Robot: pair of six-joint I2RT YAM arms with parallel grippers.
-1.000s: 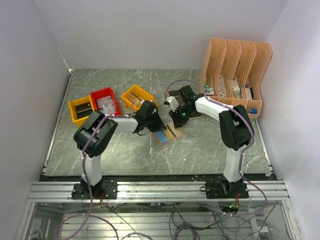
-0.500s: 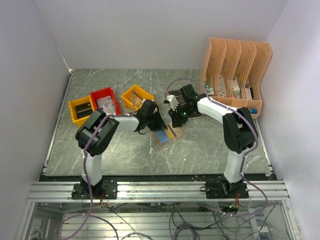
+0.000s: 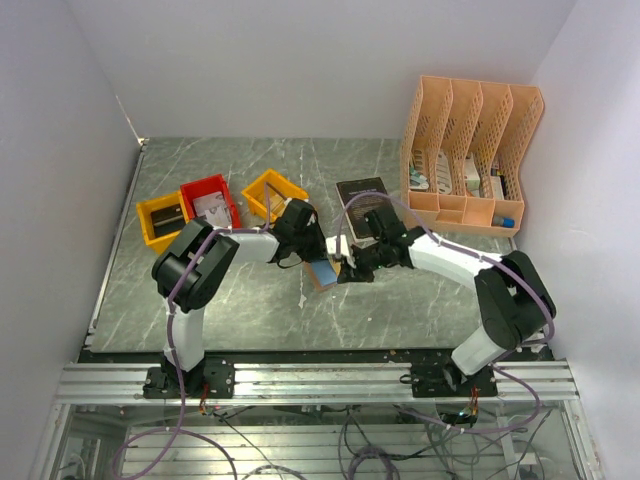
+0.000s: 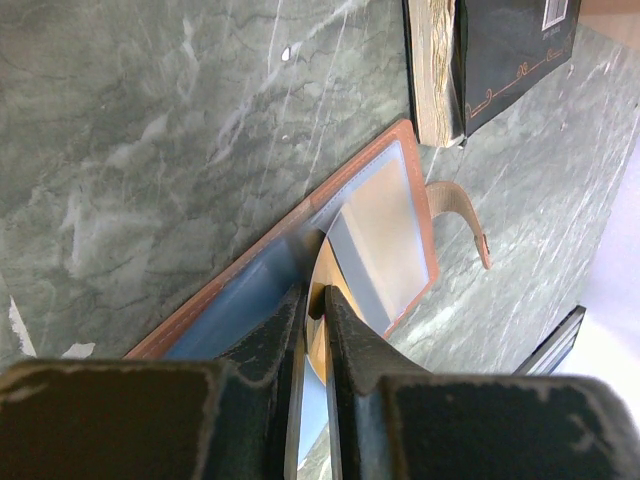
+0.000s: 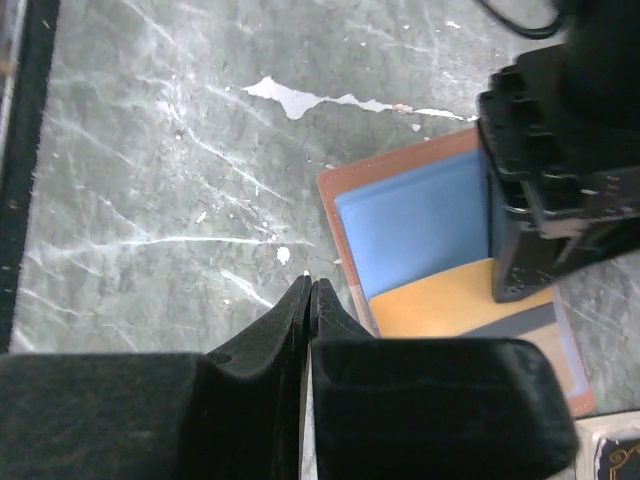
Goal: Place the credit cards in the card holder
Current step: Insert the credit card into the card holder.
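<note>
The left gripper (image 4: 317, 296) has its jaws pinched on the edge of one of the card (image 5: 440, 305) holder's coloured pockets. Directly below them the open tan leather-like card holder (image 5: 400, 167) lies flat, with a light blue pocket (image 5: 415, 225) inside. The right gripper (image 5: 308, 285) has its jaws pressed together and empty, just beside the holder's edge.

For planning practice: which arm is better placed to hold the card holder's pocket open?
Left. The left end effector pinches a pocket edge of the open card holder; right end effector is shut, empty, beside it.
</note>
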